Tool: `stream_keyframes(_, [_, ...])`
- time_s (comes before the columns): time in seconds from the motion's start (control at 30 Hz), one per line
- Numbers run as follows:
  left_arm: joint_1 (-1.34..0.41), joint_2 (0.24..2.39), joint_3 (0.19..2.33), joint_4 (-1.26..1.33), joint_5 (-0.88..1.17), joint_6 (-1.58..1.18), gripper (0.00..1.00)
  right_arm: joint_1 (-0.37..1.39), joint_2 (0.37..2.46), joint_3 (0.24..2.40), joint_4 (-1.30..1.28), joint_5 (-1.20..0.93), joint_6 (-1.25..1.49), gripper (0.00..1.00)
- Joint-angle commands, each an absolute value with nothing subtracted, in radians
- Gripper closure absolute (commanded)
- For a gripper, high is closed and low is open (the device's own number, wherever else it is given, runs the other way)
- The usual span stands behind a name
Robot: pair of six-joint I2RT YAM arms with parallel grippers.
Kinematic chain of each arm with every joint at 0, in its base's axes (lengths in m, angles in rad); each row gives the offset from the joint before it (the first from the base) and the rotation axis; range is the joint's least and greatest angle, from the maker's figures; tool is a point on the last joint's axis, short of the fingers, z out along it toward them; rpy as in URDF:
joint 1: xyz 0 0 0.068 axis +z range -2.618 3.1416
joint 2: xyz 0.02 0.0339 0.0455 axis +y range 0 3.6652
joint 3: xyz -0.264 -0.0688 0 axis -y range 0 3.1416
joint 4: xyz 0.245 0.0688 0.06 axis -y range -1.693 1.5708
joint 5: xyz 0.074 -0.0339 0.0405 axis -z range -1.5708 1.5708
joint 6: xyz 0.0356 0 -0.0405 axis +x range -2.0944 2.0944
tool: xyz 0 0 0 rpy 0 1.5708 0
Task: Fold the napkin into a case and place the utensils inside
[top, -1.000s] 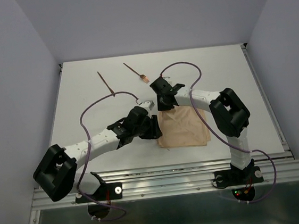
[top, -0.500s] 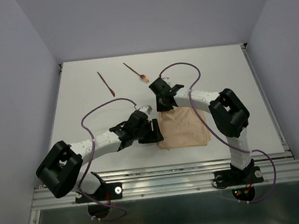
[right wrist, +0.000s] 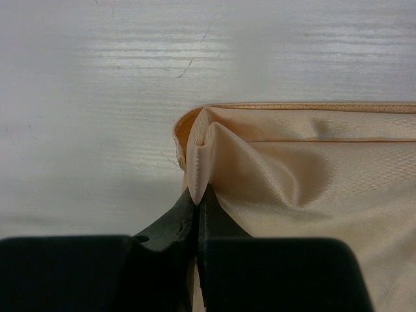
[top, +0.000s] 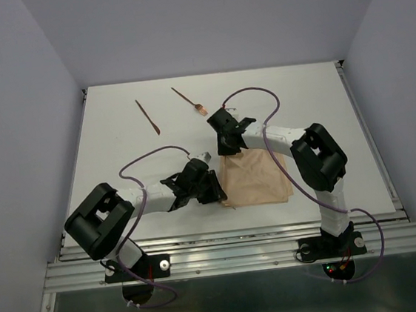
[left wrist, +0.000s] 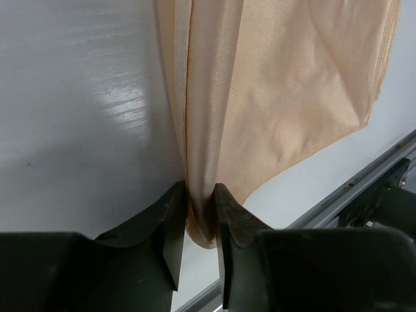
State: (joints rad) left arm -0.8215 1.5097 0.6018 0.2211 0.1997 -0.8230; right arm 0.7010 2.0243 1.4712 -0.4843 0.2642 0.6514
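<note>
Both arms [top: 280, 135] bent inward, L+R fingers [left wrist: 168, 224] pinching napkin [top: 259, 180] edge.

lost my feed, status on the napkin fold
Left gripper shut on napkin edge. Right gripper shut on its far corner. Utensils lie beyond, untouched. Nothing blocking.

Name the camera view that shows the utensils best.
Top external: the plain utensil and the forked utensil both lie whole on the table, apart from the napkin. Neither wrist view shows them: only the left fingers and the right fingers, each pinching the napkin's edge.
</note>
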Motion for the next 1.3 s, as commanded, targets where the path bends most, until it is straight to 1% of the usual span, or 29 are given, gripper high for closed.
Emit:
stream_keyframes(0.0, [-0.819,1.529,0.580,0.275,0.219,-0.851,0.67,0.709,2.020,1.514,-0.442,0.285,0.667,0.96])
stream_keyframes(0.03, [-0.819,1.531,0.578,0.282,0.219,-0.854,0.75,0.709,2.019,1.516,-0.442,0.282,0.669,0.93])
stream_keyframes(0.07, [-0.819,1.532,0.572,0.285,0.224,-0.856,0.78,0.709,2.016,1.516,-0.440,0.279,0.669,0.80])
stream_keyframes(0.1, [-0.818,1.532,0.569,0.290,0.227,-0.856,0.82,0.709,2.013,1.517,-0.440,0.273,0.670,0.73])
stream_keyframes(0.13, [-0.816,1.532,0.566,0.293,0.230,-0.857,0.90,0.709,2.008,1.519,-0.440,0.270,0.670,0.63])
stream_keyframes(0.17, [-0.810,1.531,0.558,0.308,0.235,-0.857,0.94,0.709,2.000,1.519,-0.440,0.264,0.669,0.46])
stream_keyframes(0.2, [-0.807,1.532,0.554,0.316,0.245,-0.859,0.97,0.709,1.984,1.520,-0.437,0.258,0.670,0.41])
stream_keyframes(0.23, [-0.804,1.534,0.548,0.325,0.253,-0.859,1.00,0.709,1.973,1.522,-0.439,0.258,0.670,0.37])
stream_keyframes(0.27, [-0.798,1.539,0.540,0.340,0.262,-0.859,1.00,0.709,1.961,1.523,-0.437,0.258,0.669,0.34])
stream_keyframes(0.47, [-0.788,1.565,0.541,0.360,0.288,-0.839,1.00,0.709,1.855,1.513,-0.440,0.290,0.666,0.28])
stream_keyframes(0.5, [-0.788,1.566,0.543,0.360,0.290,-0.836,0.98,0.709,1.839,1.505,-0.442,0.296,0.666,0.27])
stream_keyframes(0.53, [-0.788,1.566,0.545,0.360,0.293,-0.835,0.88,0.700,1.824,1.487,-0.440,0.305,0.666,0.26])
stream_keyframes(0.57, [-0.788,1.566,0.546,0.356,0.290,-0.833,0.82,0.699,1.787,1.471,-0.442,0.307,0.667,0.25])
stream_keyframes(0.6, [-0.788,1.565,0.548,0.350,0.288,-0.828,0.77,0.687,1.767,1.456,-0.440,0.316,0.670,0.25])
stream_keyframes(0.63, [-0.788,1.563,0.548,0.344,0.282,-0.825,0.74,0.678,1.746,1.439,-0.440,0.322,0.673,0.25])
stream_keyframes(0.7, [-0.788,1.542,0.555,0.308,0.264,-0.813,0.64,0.649,1.678,1.376,-0.440,0.334,0.675,0.23])
stream_keyframes(0.73, [-0.788,1.520,0.558,0.295,0.253,-0.805,0.53,0.625,1.657,1.352,-0.442,0.339,0.676,0.22])
stream_keyframes(0.77, [-0.788,1.505,0.569,0.254,0.242,-0.799,0.39,0.611,1.610,1.298,-0.442,0.341,0.676,0.21])
stream_keyframes(0.8, [-0.788,1.491,0.578,0.223,0.207,-0.795,0.21,0.597,1.586,1.269,-0.445,0.341,0.678,0.20])
stream_keyframes(0.83, [-0.788,1.474,0.586,0.197,0.190,-0.778,0.10,0.582,1.562,1.240,-0.446,0.342,0.680,0.20])
stream_keyframes(0.93, [-0.782,1.383,0.623,0.086,0.131,-0.740,0.09,0.519,1.459,1.117,-0.454,0.336,0.684,0.19])
stream_keyframes(1.0, [-0.773,1.353,0.659,0.054,0.088,-0.723,0.09,0.482,1.407,1.062,-0.465,0.336,0.686,0.16])
stream_keyframes(1.07, [-0.755,1.338,0.690,0.026,0.072,-0.704,0.12,0.466,1.345,0.999,-0.474,0.337,0.689,0.15])
stream_keyframes(1.13, [-0.716,1.354,0.748,0.015,0.055,-0.683,0.14,0.457,1.316,0.970,-0.492,0.342,0.695,0.15])
stream_keyframes(1.17, [-0.703,1.394,0.800,0.003,0.057,-0.666,0.17,0.457,1.293,0.945,-0.497,0.341,0.701,0.15])
stream_keyframes(1.27, [-0.675,1.500,0.923,-0.049,0.037,-0.640,0.20,0.457,1.263,0.919,-0.509,0.334,0.712,0.15])
